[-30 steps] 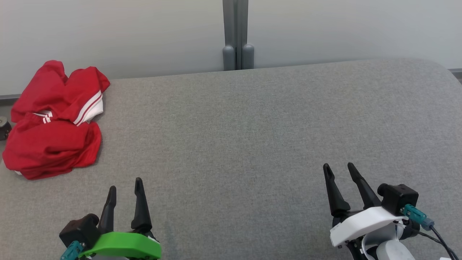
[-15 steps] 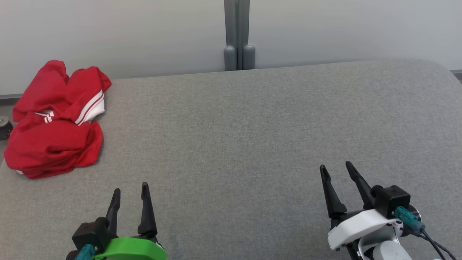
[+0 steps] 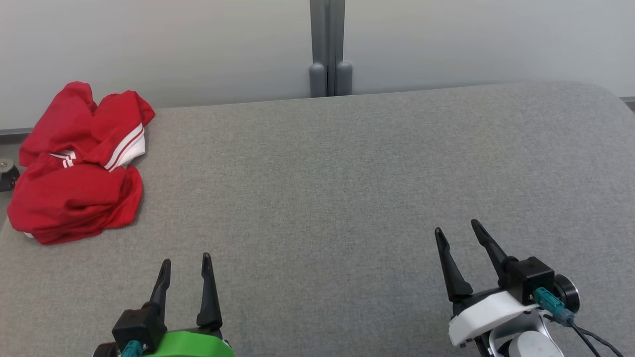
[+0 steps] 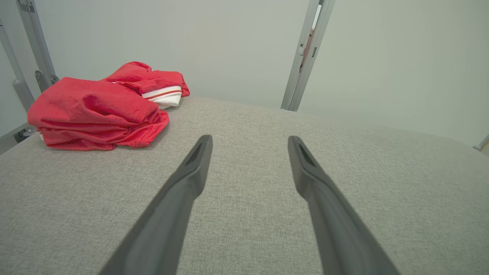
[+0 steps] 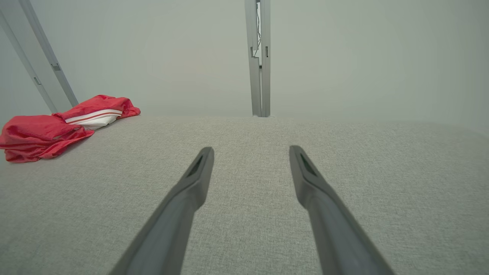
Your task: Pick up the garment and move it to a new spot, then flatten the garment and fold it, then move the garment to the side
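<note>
The garment (image 3: 74, 198), a crumpled red heap, is located at the far left corner of the bench (image 3: 347, 173). It lies ahead and to the left of the left fingers (image 3: 206, 282), well apart; the right fingers (image 3: 449, 263) are farther away. Both pairs are spread wide and nothing is held. The heap's long axis is judged to follow the left edge, with the white-striped band on the right side, about midway along.

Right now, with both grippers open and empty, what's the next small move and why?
Probably reach the left gripper forward and leftward toward the red garment: it lies crumpled, untouched at the far left edge of the grey surface, and the left gripper, jaws open, is nearer it than the right gripper.
</note>
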